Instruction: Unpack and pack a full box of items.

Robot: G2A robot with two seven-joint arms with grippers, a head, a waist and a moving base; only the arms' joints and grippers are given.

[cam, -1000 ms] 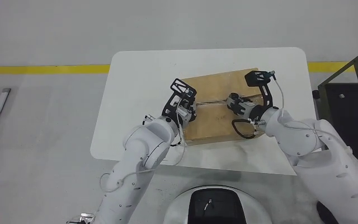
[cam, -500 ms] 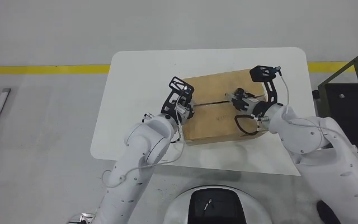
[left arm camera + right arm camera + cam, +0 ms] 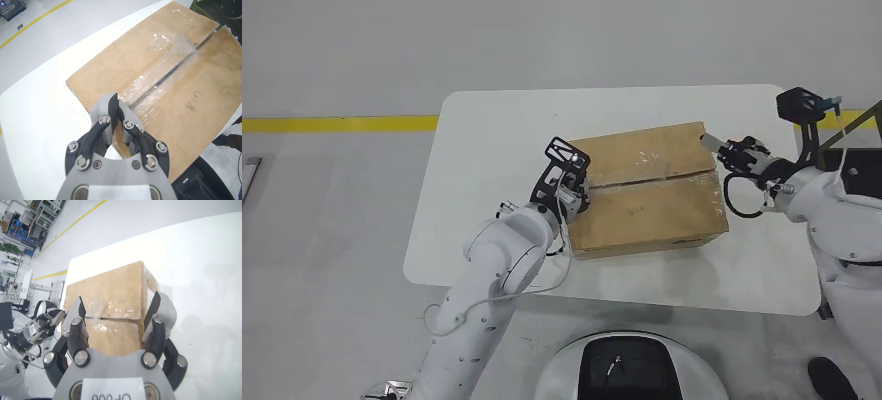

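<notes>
White table [image 3: 492, 150] on a grey floor carries the cardboard box [image 3: 642, 200], which sits at the middle of the table, closed, with both top flaps folded down.

On the flap nearer the robot there is a handwritten mark [image 3: 193, 103]. At the box's left end the left gripper [image 3: 114, 98] rests at the top edge, right where the flaps meet. Its jaws are closed, pads pressed together, and nothing shows between them.

Clear tape [image 3: 160, 79] runs along the seam between the two flaps, wrinkled and shiny, with a dark gap down its middle.

The right gripper [image 3: 119, 300] is at the box's right end, by the far flap's corner. Its jaws are spread wide and hold nothing; whether a fingertip touches the cardboard cannot be told.

Beyond the box and table, a yellow line [image 3: 342, 123] crosses the floor.
</notes>
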